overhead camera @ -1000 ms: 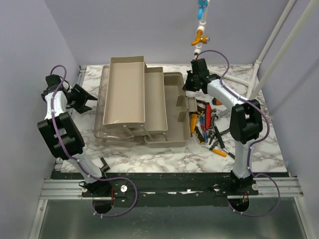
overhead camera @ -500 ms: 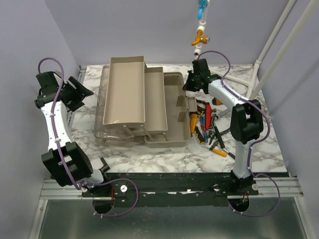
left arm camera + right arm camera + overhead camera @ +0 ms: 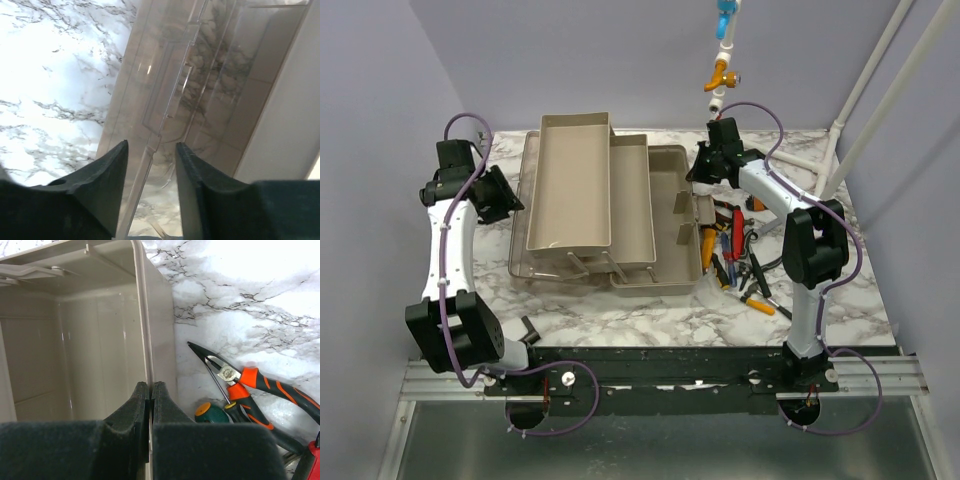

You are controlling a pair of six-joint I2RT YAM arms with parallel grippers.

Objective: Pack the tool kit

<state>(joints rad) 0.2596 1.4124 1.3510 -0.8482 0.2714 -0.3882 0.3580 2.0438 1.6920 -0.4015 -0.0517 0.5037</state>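
Observation:
The tool kit's grey-brown toolbox [image 3: 672, 215] lies open mid-table, its beige trays [image 3: 572, 180] spread out to the left over the smoky lid [image 3: 520, 235]. My left gripper [image 3: 508, 197] hovers at the lid's left edge. In the left wrist view the lid's edge [image 3: 150, 115] runs between the jaws of that gripper [image 3: 150, 146], which stand apart around it. My right gripper [image 3: 702, 172] is shut on the toolbox's right wall [image 3: 160, 315], its pads [image 3: 151, 385] pinching the rim. Loose tools [image 3: 735, 250] lie right of the box, among them orange-handled pliers [image 3: 250, 380] and a green screwdriver [image 3: 212, 412].
A white pipe frame [image 3: 850, 110] stands at the back right corner. A blue and yellow pipe fitting [image 3: 723, 60] hangs above the right gripper. Purple walls close in the marble table [image 3: 650, 320] on the left, back and right.
My left arm has swung in from the table's left edge to the lid's edge, and its jaws have narrowed. The right arm has kept still on the wall.

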